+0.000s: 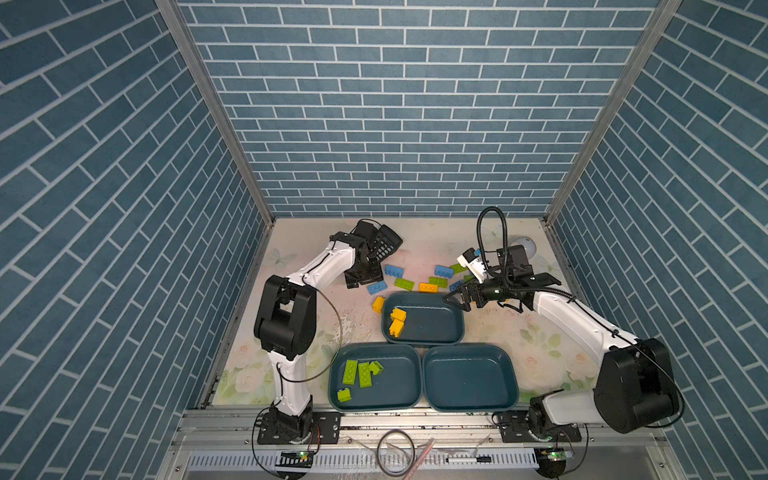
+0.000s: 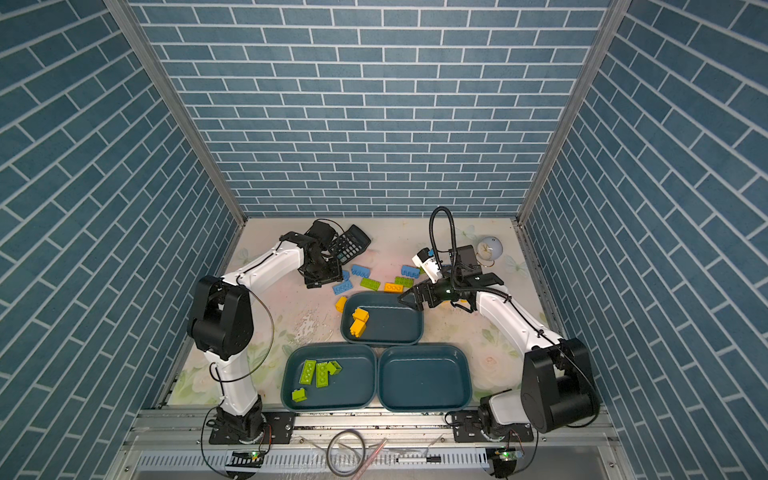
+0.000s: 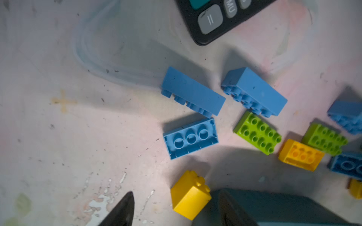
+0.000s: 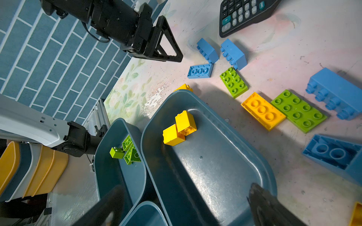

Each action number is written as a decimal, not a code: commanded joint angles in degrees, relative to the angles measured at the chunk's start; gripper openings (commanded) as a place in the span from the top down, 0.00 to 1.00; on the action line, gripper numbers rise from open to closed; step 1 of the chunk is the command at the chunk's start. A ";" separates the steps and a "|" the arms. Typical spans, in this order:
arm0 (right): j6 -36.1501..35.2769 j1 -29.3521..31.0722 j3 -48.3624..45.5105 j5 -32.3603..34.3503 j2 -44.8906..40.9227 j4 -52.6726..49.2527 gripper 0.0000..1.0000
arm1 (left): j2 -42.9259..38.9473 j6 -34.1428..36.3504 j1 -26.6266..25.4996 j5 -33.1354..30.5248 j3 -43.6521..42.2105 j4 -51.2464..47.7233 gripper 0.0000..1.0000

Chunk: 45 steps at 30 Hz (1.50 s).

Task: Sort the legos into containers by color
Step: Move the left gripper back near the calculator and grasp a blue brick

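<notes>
Right gripper (image 4: 186, 207) spread wide above yellow-brick tray (image 4: 215, 166), left gripper (image 3: 176, 203) parted, empty

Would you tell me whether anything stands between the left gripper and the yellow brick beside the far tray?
Nothing visible does. In the left wrist view the yellow brick lies just ahead of the open left gripper, with only bare table between. The far tray sits close beside the brick.

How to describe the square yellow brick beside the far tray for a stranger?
Find the far tray, holding two yellow bricks. Just outside its far left corner, on the table, sits a yellow brick. The loose bricks nearby are oblong; it is square.
</notes>
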 commanded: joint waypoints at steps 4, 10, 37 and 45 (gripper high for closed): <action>-1.16 -0.25 2.32 -0.39 1.49 0.58 0.01 | 3.66 -26.16 -0.22 -3.03 3.43 5.91 0.33; -1.07 -0.44 2.02 -0.19 1.45 0.62 0.01 | 8.28 -35.07 -0.30 -5.29 7.64 5.64 0.34; -1.86 -3.00 0.83 -1.45 0.26 -0.78 0.01 | 19.19 -38.59 0.11 -6.18 14.67 3.82 0.71; -1.51 -3.25 0.61 -1.45 -0.18 -0.29 0.01 | 16.72 -34.42 0.26 -7.05 15.95 2.29 0.79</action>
